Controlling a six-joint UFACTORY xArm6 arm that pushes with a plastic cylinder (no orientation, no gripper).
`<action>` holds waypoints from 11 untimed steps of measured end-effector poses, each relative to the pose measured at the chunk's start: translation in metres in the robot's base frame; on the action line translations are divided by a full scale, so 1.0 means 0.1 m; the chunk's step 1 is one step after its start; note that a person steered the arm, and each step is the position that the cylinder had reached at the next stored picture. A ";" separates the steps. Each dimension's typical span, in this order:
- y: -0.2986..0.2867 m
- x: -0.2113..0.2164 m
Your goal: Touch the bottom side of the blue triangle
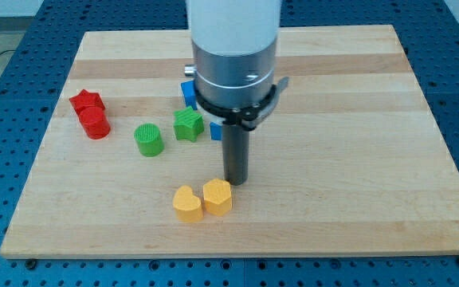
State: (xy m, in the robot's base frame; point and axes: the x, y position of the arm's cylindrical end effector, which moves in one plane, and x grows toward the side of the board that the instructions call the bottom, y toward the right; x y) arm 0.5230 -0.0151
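My tip (236, 182) rests on the board just above and to the right of two yellow blocks. A blue block (215, 131) shows as a small piece behind the rod, right of the green star (188, 124); its shape is mostly hidden. Another blue block (188, 92) peeks out at the arm's left edge, also mostly hidden. I cannot tell which one is the triangle. The tip is below the blue piece beside the star, a short way apart.
A yellow heart (187, 204) and a yellow block (217, 197) lie side by side near the view's bottom. A green cylinder (149, 139) is left of the star. A red star (86, 102) and red cylinder (95, 122) sit at the view's left. The wooden board (357, 159) rests on a blue table.
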 end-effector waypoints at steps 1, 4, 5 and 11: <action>-0.13 0.02; -0.13 0.02; -0.06 -0.29; 0.12 -0.64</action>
